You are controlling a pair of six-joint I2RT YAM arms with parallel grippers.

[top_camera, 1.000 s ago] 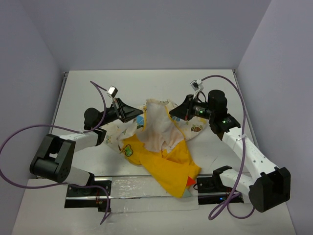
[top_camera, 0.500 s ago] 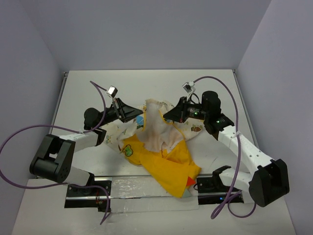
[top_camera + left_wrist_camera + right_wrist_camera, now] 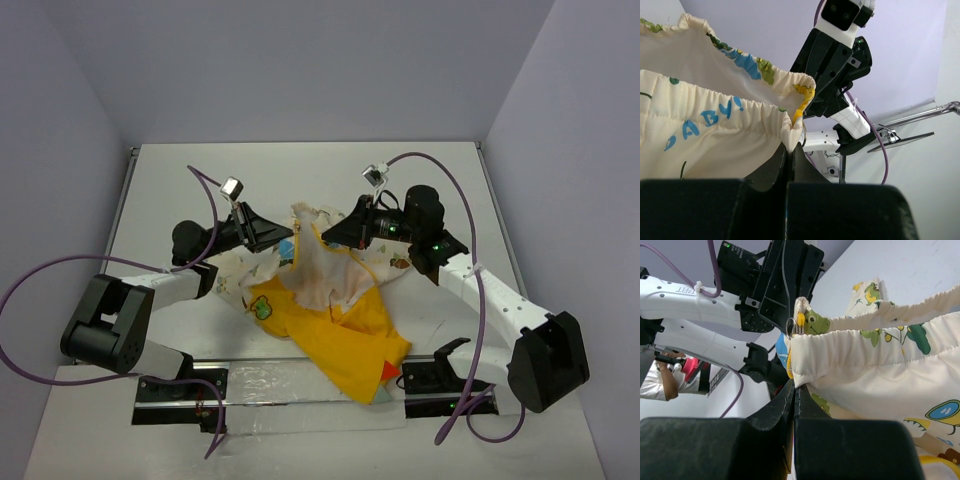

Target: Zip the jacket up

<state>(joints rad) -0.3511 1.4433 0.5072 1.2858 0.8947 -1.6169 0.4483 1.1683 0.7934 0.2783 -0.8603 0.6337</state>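
The jacket lies in the middle of the table, bright yellow with a green patch and a red tip, its cream cartoon-print part lifted at the back. My left gripper is shut on a corner of the cream hem, beside a yellow zip tape and a metal ring. My right gripper is shut on the facing cream hem corner, close to the left gripper. The ring also shows in the right wrist view. The two hems hang raised between the grippers.
A clear plastic strip and two black arm bases lie along the table's near edge. Purple cables loop from both arms. Grey walls close in the white table on three sides.
My right gripper has moved left with its cream hem, closing the gap to the left gripper. The lifted cream cloth has bunched narrower. The left arm has hardly moved.
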